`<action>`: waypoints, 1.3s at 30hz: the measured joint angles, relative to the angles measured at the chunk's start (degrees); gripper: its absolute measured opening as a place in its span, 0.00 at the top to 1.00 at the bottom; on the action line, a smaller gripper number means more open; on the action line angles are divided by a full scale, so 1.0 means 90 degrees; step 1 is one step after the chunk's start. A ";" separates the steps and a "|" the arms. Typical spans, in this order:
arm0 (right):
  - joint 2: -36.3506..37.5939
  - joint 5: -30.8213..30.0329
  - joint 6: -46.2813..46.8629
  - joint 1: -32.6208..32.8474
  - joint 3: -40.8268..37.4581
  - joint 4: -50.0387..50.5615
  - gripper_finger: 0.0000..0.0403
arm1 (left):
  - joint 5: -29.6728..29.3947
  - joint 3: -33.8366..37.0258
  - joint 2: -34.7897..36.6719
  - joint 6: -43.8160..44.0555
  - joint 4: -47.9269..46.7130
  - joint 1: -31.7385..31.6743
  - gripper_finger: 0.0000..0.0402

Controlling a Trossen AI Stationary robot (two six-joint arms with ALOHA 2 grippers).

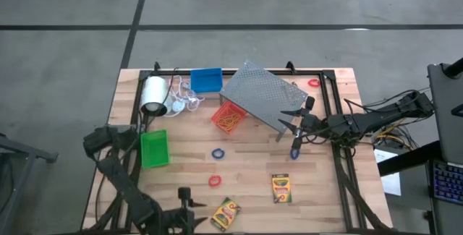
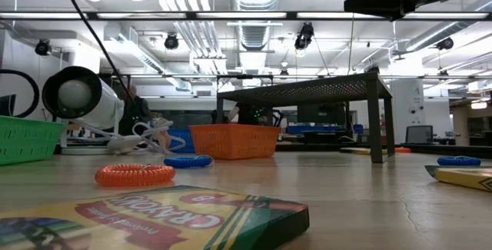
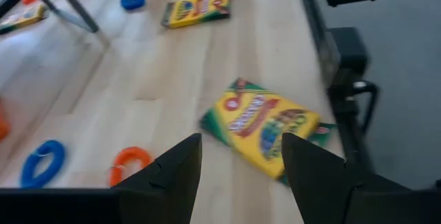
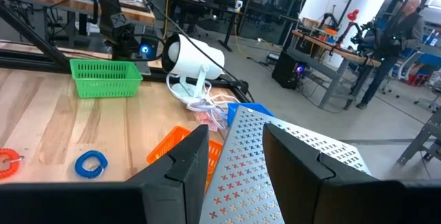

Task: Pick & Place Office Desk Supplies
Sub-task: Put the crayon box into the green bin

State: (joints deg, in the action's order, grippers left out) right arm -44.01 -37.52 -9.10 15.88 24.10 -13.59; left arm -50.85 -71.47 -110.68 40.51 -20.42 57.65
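The left gripper (image 3: 241,156) hangs spread and empty over the near yellow-and-green cardboard crayon box (image 3: 262,125) — lined up, I judge, for a pick; the right gripper (image 4: 234,148), likewise parted and empty, waits above the grey perforated metal rack (image 4: 275,162).

My views: high, straight down over the bench (image 1: 311,191); low, level across it; left wrist, close on a crayon box (image 3: 262,124); right wrist, over the rack (image 4: 275,162).

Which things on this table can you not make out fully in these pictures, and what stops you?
- Orange bin, high view: its far side is tucked under the grey perforated rack.
- Second crayon box, low view: cut off by the picture's right edge.
- Print on the nearer crayon box, left wrist view: blurred, unreadable.
- Red ring band, right wrist view: cut by the left edge.
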 joint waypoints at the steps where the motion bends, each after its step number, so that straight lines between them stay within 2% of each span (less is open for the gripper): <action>1: 0.0000 0.0000 -0.0002 0.0000 0.0000 0.0001 0.66 | 0.0002 -0.0105 -0.0106 0.0002 0.0031 0.0033 0.49; 7: 0.0000 0.0000 0.0008 0.0000 0.0000 -0.0011 0.66 | -0.0016 -0.0666 -0.0749 -0.0235 0.0036 0.0157 0.49; 12: -0.0002 0.0000 0.0009 -0.0002 0.0000 -0.0004 0.66 | 0.0025 -0.0827 -0.1128 -0.0316 0.0175 0.0167 0.49; 20: 0.0000 0.0000 -0.0003 -0.0001 -0.0002 0.0001 0.66 | 0.0992 -0.0815 -0.1216 -0.0623 0.0565 0.0167 0.49; 27: -0.0001 0.0000 0.0009 0.0000 0.0000 0.0003 0.66 | 0.0984 -0.0774 -0.1404 -0.0867 0.0689 0.0141 0.49; 39: 0.0000 0.0000 -0.0003 -0.0002 0.0000 0.0002 0.66 | 0.0604 -0.0771 -0.1697 -0.1615 0.0862 0.0057 0.49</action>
State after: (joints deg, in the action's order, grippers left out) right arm -44.01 -37.52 -9.13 15.86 24.10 -13.57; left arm -45.41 -78.41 -125.95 25.97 -12.66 58.17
